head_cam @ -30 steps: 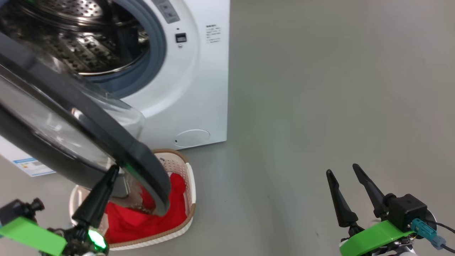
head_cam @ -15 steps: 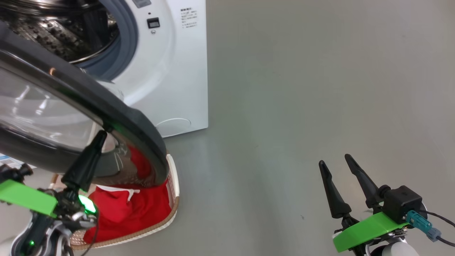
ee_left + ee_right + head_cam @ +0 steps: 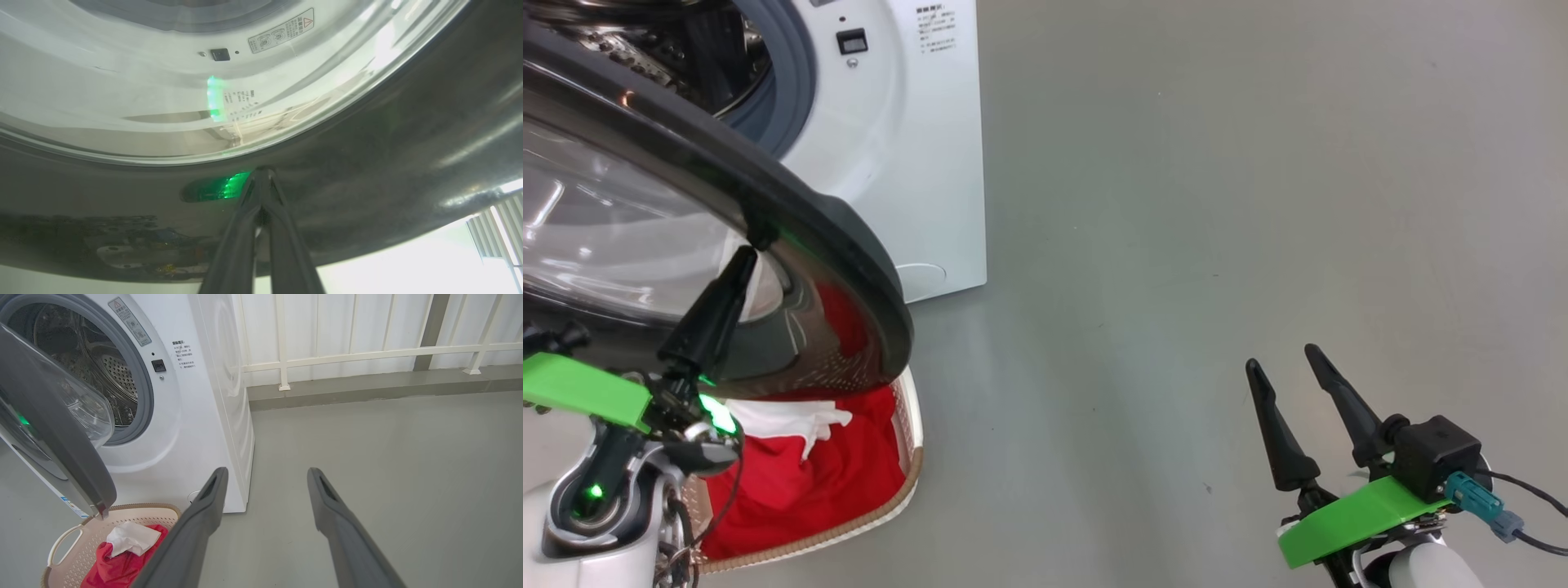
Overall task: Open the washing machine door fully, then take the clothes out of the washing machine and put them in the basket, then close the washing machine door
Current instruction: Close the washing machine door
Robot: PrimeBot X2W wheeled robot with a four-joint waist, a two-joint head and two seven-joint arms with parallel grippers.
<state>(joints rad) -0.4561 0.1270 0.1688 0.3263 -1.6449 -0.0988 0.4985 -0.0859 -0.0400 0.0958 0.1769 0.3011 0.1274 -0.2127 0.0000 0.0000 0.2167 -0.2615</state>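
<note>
The glossy black-rimmed washing machine door (image 3: 841, 245) is hanging half-open, its glass bowl bulging drumward. The left claw (image 3: 261, 170), tips together, is touching its rim, and the right claw (image 3: 266, 470) is gaping.

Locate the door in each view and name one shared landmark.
Head view: the door sweeps across the left half.
Left wrist view: door rim spans the frame, glass above.
Right wrist view: door at left edge, ajar.
Shared landmark: the black latch square.

Red clothes (image 3: 800, 490) in basket (image 3: 908, 429) under half-open door (image 3: 849, 237)
</note>
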